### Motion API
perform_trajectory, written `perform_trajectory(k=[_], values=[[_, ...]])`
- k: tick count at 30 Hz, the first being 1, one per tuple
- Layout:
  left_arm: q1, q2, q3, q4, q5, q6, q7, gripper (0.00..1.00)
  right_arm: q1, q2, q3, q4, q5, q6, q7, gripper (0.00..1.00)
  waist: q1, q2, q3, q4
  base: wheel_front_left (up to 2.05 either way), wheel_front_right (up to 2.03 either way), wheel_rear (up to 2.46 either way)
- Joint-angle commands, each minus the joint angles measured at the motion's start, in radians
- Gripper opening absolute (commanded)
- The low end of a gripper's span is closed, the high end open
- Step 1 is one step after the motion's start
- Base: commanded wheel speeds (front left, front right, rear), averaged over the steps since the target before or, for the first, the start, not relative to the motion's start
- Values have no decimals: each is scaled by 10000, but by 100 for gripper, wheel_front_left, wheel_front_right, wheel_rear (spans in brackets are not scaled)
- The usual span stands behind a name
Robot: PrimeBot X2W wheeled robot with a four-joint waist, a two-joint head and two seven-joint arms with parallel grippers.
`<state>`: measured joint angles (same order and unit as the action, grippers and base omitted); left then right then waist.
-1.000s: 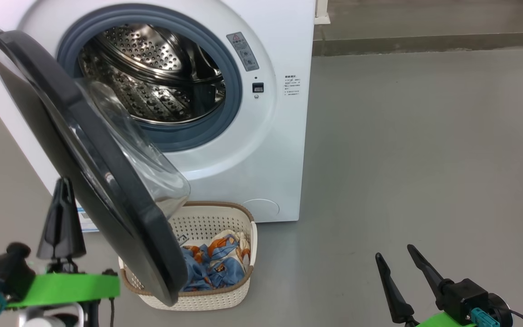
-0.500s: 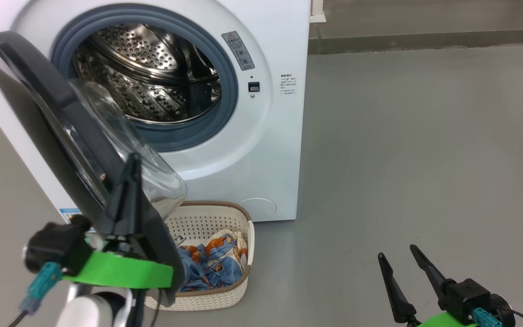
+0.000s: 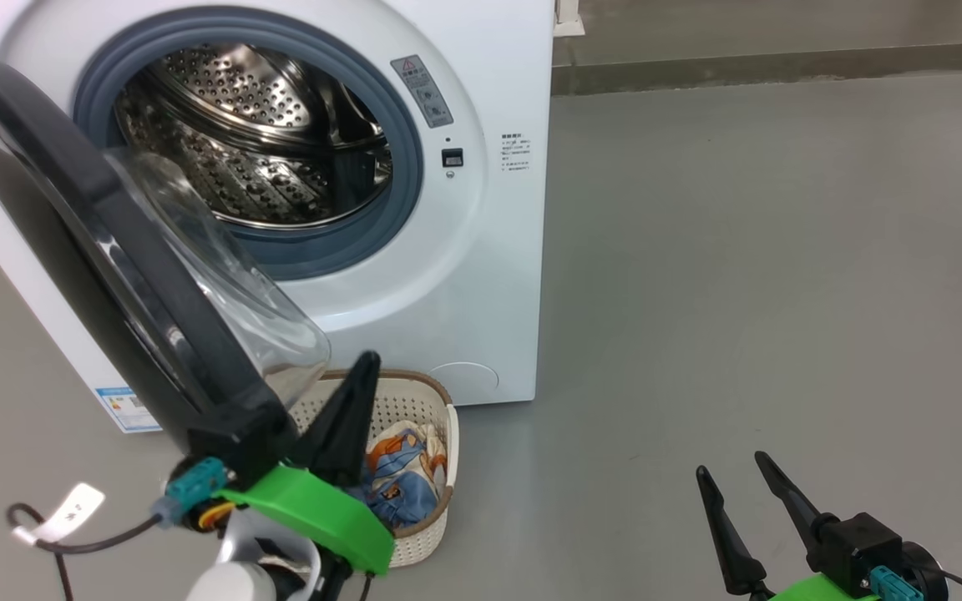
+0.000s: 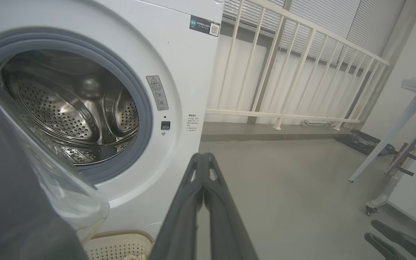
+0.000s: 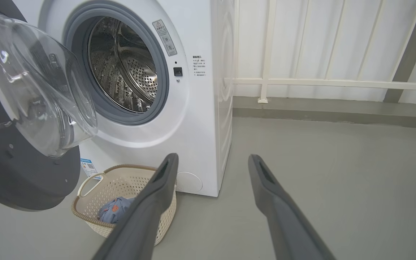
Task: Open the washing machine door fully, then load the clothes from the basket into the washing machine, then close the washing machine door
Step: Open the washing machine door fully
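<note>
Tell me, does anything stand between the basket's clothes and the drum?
Partly. The washing machine door, not fully open, overhangs the left side of the basket with its glass bowl. From the basket's right side, the way up to the drum looks free.

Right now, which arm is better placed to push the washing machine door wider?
Left. The left gripper, shut, is beside the lower rim of the washing machine door; the right gripper, open, hangs far off over the floor.
</note>
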<state>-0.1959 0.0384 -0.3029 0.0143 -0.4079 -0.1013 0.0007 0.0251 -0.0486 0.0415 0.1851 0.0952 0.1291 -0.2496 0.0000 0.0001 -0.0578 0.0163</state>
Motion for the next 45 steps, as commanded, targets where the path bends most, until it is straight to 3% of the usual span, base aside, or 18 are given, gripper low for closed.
perform_trajectory(k=[1,8,24,45], values=[[-159,118,271,-116,-121,66,81,0,-289,-16,209,-208,4,16,-122,100,0,-1,8,-11,0,0,0],[-19,148,219,534,-297,146,377,0,-300,-16,201,-176,28,16,-122,100,0,-1,30,-32,0,0,0],[-229,217,403,2132,-519,178,-108,0,-306,-16,185,-27,105,16,-122,100,0,-1,25,22,0,0,0],[-322,328,434,2702,-607,274,-592,0,-237,-16,208,52,110,16,-122,100,0,-1,-40,356,0,0,0]])
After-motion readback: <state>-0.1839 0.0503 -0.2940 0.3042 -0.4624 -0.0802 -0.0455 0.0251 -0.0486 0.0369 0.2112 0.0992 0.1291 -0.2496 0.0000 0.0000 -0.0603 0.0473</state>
